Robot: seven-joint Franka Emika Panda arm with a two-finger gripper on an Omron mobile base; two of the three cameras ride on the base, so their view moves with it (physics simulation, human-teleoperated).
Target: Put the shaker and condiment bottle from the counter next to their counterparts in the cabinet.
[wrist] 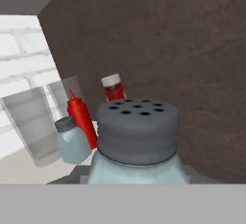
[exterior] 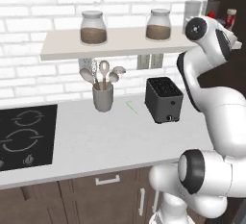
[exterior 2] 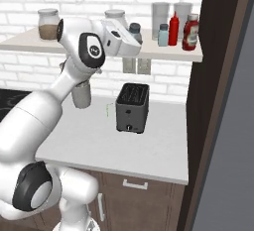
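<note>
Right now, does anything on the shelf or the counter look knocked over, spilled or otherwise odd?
Nothing stands out. On the shelf the twin shaker, squeeze bottle, condiment bottle and both jars stand upright. The toaster and utensil holder sit squarely on the counter, with no spill visible.

Shelf end: crowded by small blue-grey twin shaker (exterior 2: 163, 34), red nozzle squeeze bottle (exterior 2: 173, 28), dark red white-capped bottle (exterior 2: 190, 32) | Shelf middle: held a glass jar
</note>
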